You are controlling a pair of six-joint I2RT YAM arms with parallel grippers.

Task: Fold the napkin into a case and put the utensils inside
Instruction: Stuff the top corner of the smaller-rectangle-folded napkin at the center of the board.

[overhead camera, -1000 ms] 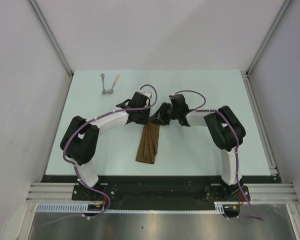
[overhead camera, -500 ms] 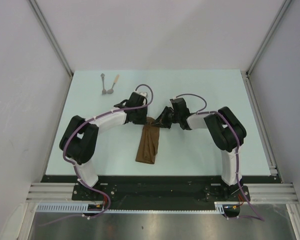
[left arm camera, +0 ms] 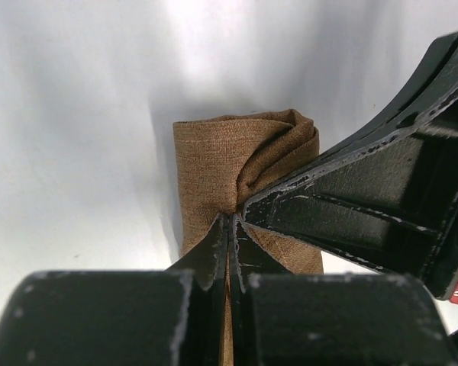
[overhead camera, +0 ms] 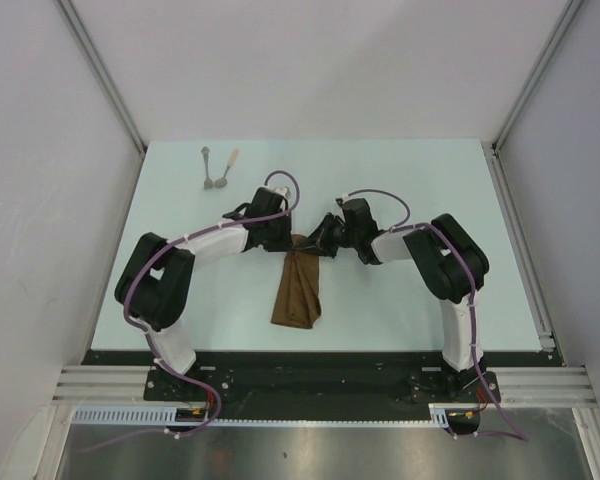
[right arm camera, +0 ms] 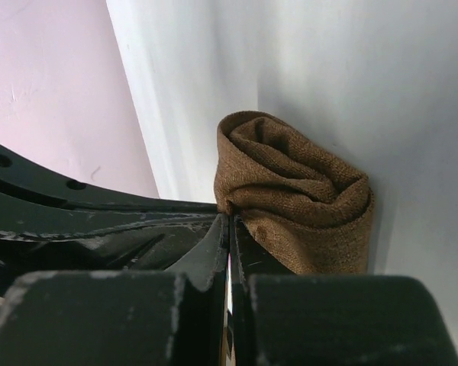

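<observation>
1. The napkin (overhead camera: 297, 292) is found near the middle of the table (overhead camera: 410, 190), folded into a narrow brown strip that runs from the near side toward the far side.
2. The far end of the strip is gathered into rounded, bunched folds, which are shown plainly in both wrist views.
3. The left gripper (left arm camera: 229, 226) is pressed together at that far end, and a pinch of the napkin's cloth is held between its tips, with creases drawn in toward them.
4. The right gripper (right arm camera: 229, 223) is likewise pressed together, and the edge of the same bunched end is caught at its tips.
5. The two grippers are brought in from opposite sides and are seen just beside each other over the napkin's far end.
6. The near end of the napkin is left flat on the table.
7. The spoon with the grey handle (overhead camera: 208, 166) and the spoon with the tan handle (overhead camera: 227, 167) are laid side by side at the far left of the table. Their heads are turned toward the near side, well apart from the napkin and from both grippers.
</observation>
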